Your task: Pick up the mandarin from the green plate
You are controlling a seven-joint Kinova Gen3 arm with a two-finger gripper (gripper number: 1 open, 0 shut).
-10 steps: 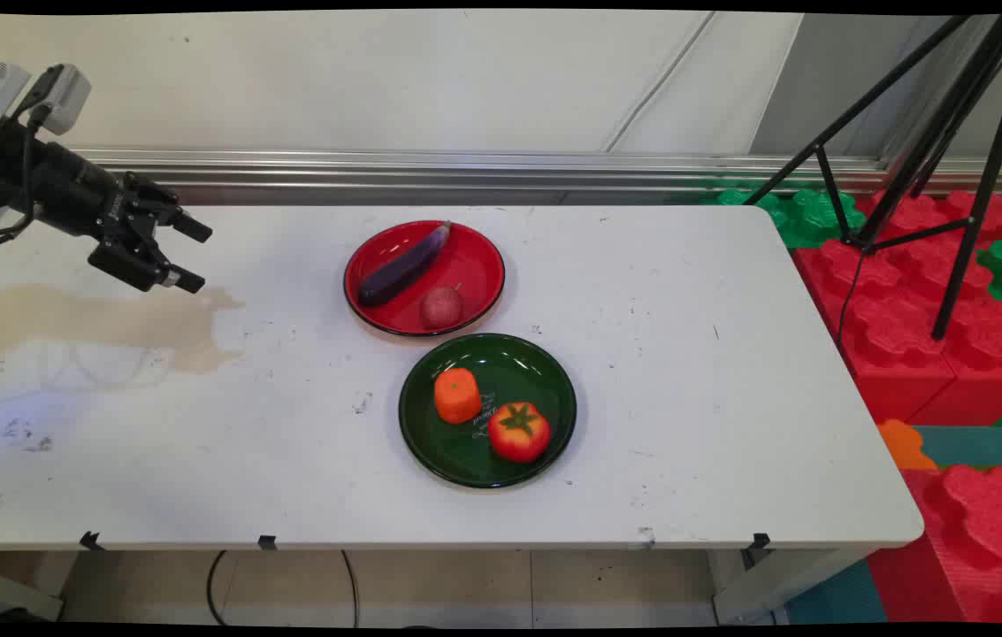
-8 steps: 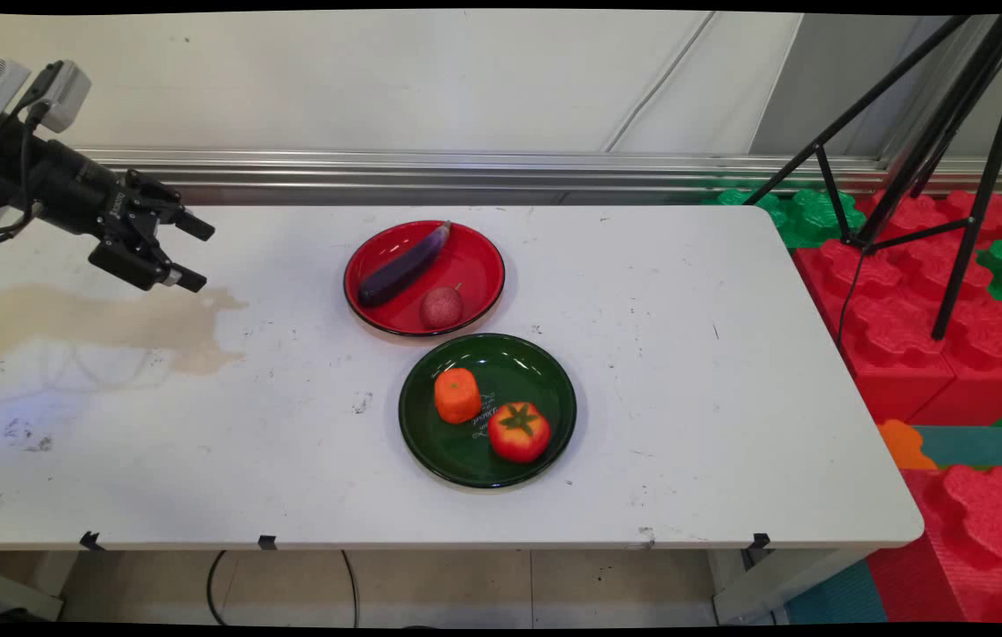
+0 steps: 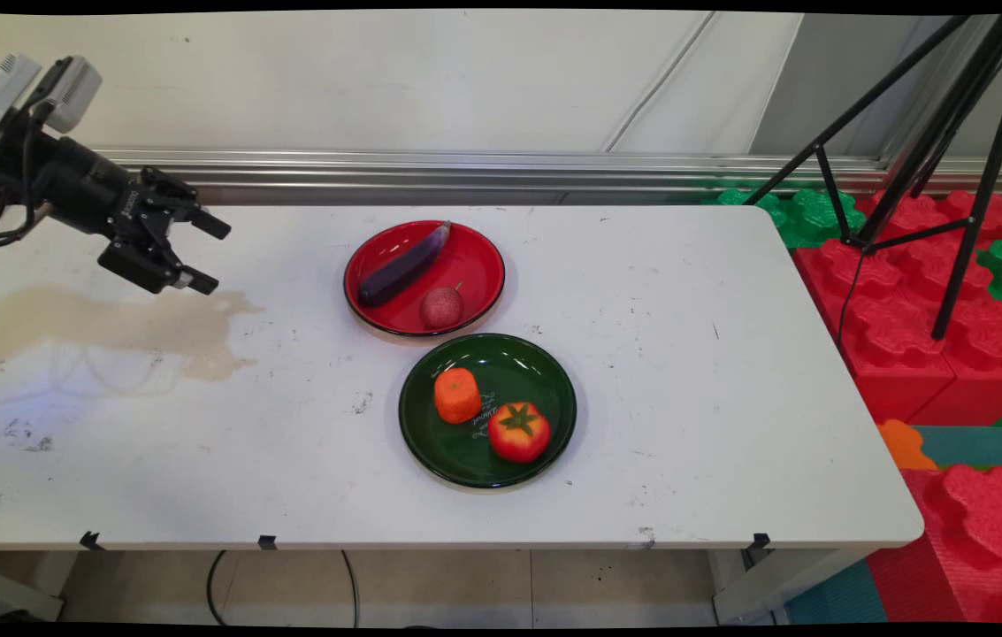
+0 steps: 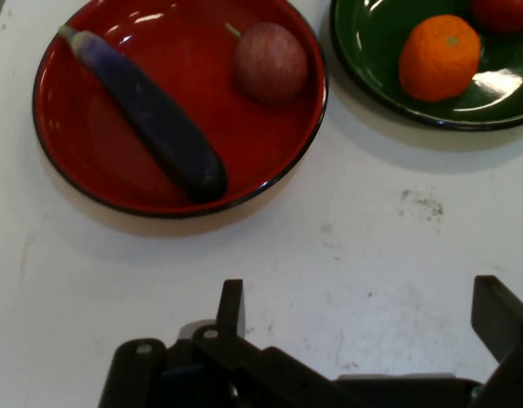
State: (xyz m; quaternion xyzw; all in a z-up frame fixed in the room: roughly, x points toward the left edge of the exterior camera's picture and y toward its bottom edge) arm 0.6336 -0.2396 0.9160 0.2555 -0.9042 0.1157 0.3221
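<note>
Fingers of the black two-finger gripper (image 3: 207, 253) are standing spread apart, gripping nothing, hovering over the white table (image 3: 730, 398) at its far left.

Black linkage and both fingers (image 4: 231, 306) are rising from the hand view's bottom edge over scuffed, speckled tabletop, with a pale brown stain (image 3: 111, 323) lying just below the gripper in the main view. Nearest ahead, a glossy round red plate (image 3: 483, 257) is carrying a long, smooth dark purple eggplant (image 3: 403, 265) and a small round reddish fruit (image 3: 440, 307), lying apart. Just beside it, a shiny round dark green plate (image 3: 545, 372) is holding a matte orange mandarin (image 3: 457, 395) and a red tomato (image 3: 519, 431) with a green star-shaped stem. Nothing is standing between gripper and plates.
</note>
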